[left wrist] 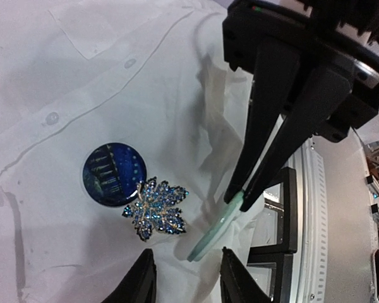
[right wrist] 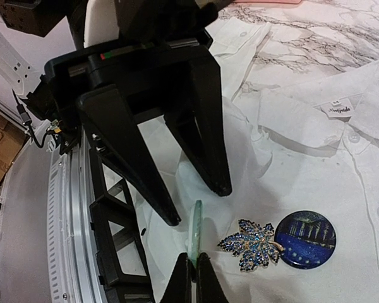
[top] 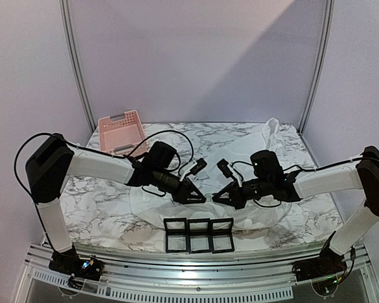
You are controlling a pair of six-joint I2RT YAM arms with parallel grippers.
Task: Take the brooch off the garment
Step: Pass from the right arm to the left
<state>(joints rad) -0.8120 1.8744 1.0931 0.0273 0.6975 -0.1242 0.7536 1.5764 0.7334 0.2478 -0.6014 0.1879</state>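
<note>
The white garment [top: 265,218] lies spread on the marble table. A blue jewelled leaf brooch [left wrist: 156,208] and a round dark-blue badge [left wrist: 114,173] sit side by side on it; both also show in the right wrist view, the brooch [right wrist: 251,243] and the badge [right wrist: 305,239]. My right gripper [right wrist: 195,255] is shut on the edge of a pale green disc [right wrist: 196,224] and holds it upright just above the fabric, on the near side of the brooch. My left gripper [left wrist: 187,252] is open, its fingers either side of the disc [left wrist: 218,230] and not touching it. The two grippers meet tip to tip, left [top: 199,199] and right [top: 218,197].
A black rack [top: 199,235] with three compartments stands at the near table edge, right under the grippers. A pink basket [top: 121,131] stands at the back left. The shirt's collar and label [right wrist: 336,108] lie beyond the badge.
</note>
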